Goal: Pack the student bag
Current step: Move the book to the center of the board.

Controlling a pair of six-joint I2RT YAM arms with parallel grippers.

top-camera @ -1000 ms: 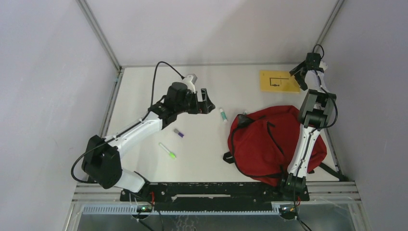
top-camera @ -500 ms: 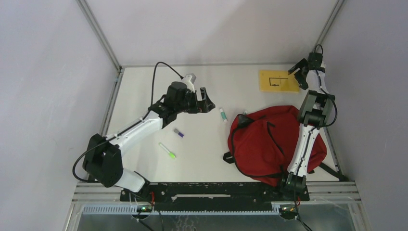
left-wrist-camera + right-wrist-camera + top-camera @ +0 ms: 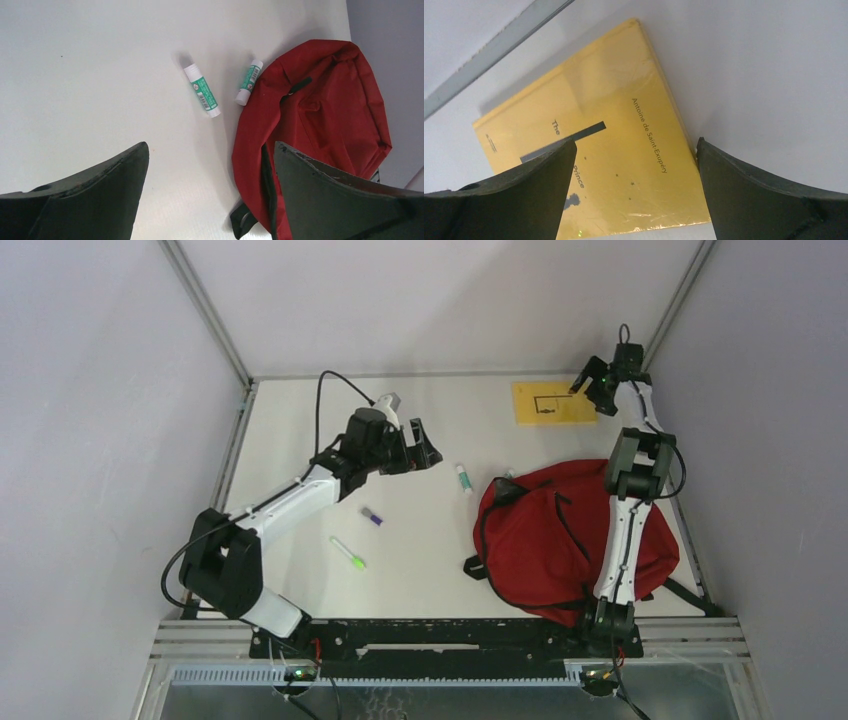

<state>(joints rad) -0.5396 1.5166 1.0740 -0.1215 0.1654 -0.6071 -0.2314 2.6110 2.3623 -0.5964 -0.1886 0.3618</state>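
**While the bag waits, both pincers are open and hold nothing**

Because neither grip holds anything, you can judge that both arms are free for a grasp. The left pincer [image 3: 428, 447] hovers above the white bench [image 3: 300, 430] with its jaws wide apart. It faces a green-and-white glue stick [image 3: 201, 91], which I think is its target. The right pincer [image 3: 590, 390], also spread and empty, hangs over the thin yellow paperback book [image 3: 548, 403] in the far right corner, sliding it left across the bench by an edge.

The soft red fabric student bag [image 3: 570, 540] lies flat at the near right of the bench, under the right arm and apart from the book.

The top view shows you only one stick clearly. The left wrist view shows a second glue stick [image 3: 249, 82] just beside the bag's edge; whether it touches, I cannot tell. Only the right wrist view lets you read the author's name on the cover.
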